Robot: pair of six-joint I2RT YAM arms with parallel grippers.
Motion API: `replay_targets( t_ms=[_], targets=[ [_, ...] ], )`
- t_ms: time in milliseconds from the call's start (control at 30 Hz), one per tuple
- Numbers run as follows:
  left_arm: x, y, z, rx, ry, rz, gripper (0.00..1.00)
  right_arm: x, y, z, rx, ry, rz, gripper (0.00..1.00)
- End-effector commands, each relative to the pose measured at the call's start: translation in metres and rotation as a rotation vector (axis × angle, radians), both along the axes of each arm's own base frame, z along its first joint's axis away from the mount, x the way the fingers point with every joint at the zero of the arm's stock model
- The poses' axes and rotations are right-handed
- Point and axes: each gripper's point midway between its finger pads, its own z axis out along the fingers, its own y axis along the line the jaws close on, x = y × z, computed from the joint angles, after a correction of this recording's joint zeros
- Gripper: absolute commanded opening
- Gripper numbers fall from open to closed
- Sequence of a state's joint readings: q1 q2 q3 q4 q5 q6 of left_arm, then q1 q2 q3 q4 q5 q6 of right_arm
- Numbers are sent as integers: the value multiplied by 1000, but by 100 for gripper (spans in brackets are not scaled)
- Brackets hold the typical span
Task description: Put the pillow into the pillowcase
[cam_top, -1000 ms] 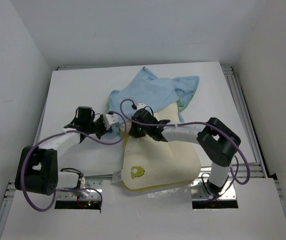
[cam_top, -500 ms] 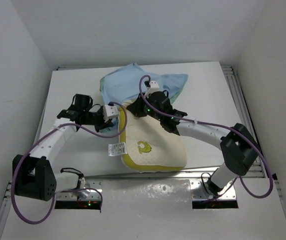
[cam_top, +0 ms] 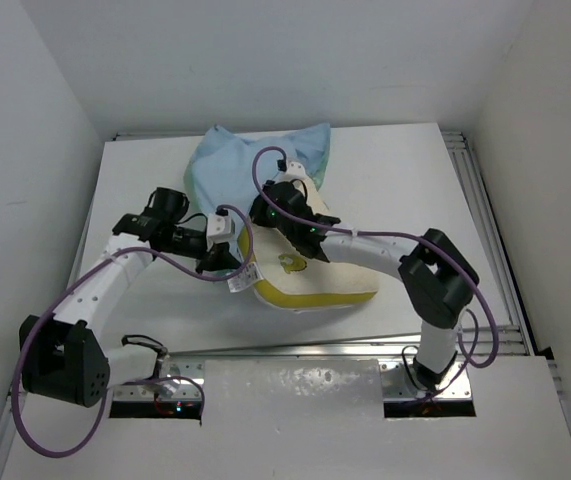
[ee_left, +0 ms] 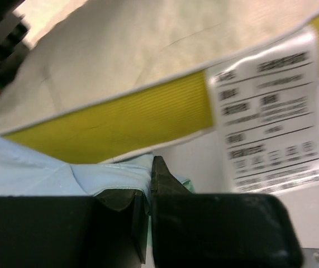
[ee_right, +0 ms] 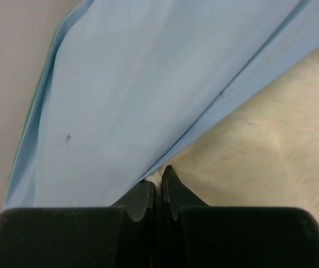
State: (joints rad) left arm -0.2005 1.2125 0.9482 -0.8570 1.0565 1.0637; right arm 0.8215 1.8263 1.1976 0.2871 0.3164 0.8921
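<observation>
- White walls enclose a white table (cam_top: 145, 180); both arms reach from its near edge toward the middle
- At the left gripper (ee_left: 148, 187) the jaws are clamped on a light-blue hem of the pillowcase (cam_top: 250, 165), well above the table top; judged to be pinning the lower lip of the opening
- At the right gripper (ee_right: 160, 187) the fingers are pressed together on a blue cloth edge that lies across the cream face; judged to be holding the upper lip, so that the two grips keep the mouth spread around the cushion
- Between the two grippers lies the pillow (cam_top: 315, 280): its far end is under the blue cloth, its near end bare on the table, with the yellow seam and the yellow-green mark (cam_top: 287, 262) exposed
- Seen from the left wrist, the yellow seam band runs just above the fingertips; whether it touches them cannot be told
- Outward of that grip, a white printed label (ee_left: 271, 117) hangs from the seam, outside the case
- Judged stage: insertion partway, the near part not yet covered; how deep the far end sits is hidden by the cloth
</observation>
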Motion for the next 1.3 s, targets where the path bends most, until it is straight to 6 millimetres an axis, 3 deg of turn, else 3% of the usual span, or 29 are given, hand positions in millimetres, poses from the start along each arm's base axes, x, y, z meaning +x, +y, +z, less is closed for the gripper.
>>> replay_targets(
  t_ms=[0,67,133,200,233,267,333,367,467,533,600,700,733,767,800,833,900,967,1000,1033,1067,1100,1133,1167,1200,1233,1267],
  targets=[
    [-64,-24,27,-184,204,-150,0,55,-32,38,80,-114,-324,0],
    [-77,-25,30,-203,257,-175,0,59,-31,19,39,-86,-337,0],
    [-78,-26,35,-221,261,-184,0,60,-23,9,-15,-50,-298,0],
    [-71,-24,24,-173,313,-129,0,56,-13,-13,-81,-21,-223,0],
    [-56,-21,12,-126,279,-81,2,46,-2,-22,-117,-16,-114,1],
    [-49,-14,4,-106,287,-31,10,36,-2,-32,-150,-10,-49,19],
    [-39,-4,-6,-38,253,22,21,19,1,-37,-213,-33,66,40],
    [-34,0,-7,-20,215,24,31,1,2,-33,-230,-41,132,55],
    [-25,13,-5,83,121,21,50,-25,-6,-30,-322,-65,251,67],
    [-17,21,1,150,78,28,57,-38,-12,-14,-354,-80,310,73],
    [-8,21,22,155,-20,-13,63,-51,-17,5,-376,-92,376,77],
    [4,13,58,104,-69,-17,65,-65,-34,16,-394,-39,383,81],
    [15,6,71,58,-100,-11,64,-64,-46,33,-375,-44,356,79],
    [24,2,83,25,-63,48,60,-68,-59,31,-385,-6,342,76],
    [34,-1,88,7,-55,92,56,-67,-69,37,-384,2,319,62],
    [62,-11,103,-35,-152,139,55,-63,-85,48,-376,2,279,51],
    [84,-23,104,-34,-135,254,53,-60,-108,47,-383,51,225,38],
    [116,-48,97,72,-276,335,47,-46,-142,45,-373,86,134,45],
    [131,-50,94,124,-318,400,47,-40,-152,42,-353,110,93,56],
    [145,-74,96,112,-335,402,52,-27,-175,35,-328,146,41,71],
    [157,-82,97,108,-344,428,54,-18,-184,33,-301,157,20,76],
    [182,-89,82,136,-349,481,56,-11,-190,31,-264,174,-1,80],
    [194,-96,80,141,-358,509,57,3,-211,27,-245,183,-50,82],
    [221,-103,71,166,-363,564,58,14,-219,18,-216,193,-46,86],
    [233,-107,62,187,-357,584,58,19,-219,16,-197,196,-23,87],
    [251,-112,79,169,-391,617,58,24,-221,12,-199,200,-19,88],
    [265,-112,74,198,-398,650,58,32,-224,-1,-202,219,-13,89]
  ],
)
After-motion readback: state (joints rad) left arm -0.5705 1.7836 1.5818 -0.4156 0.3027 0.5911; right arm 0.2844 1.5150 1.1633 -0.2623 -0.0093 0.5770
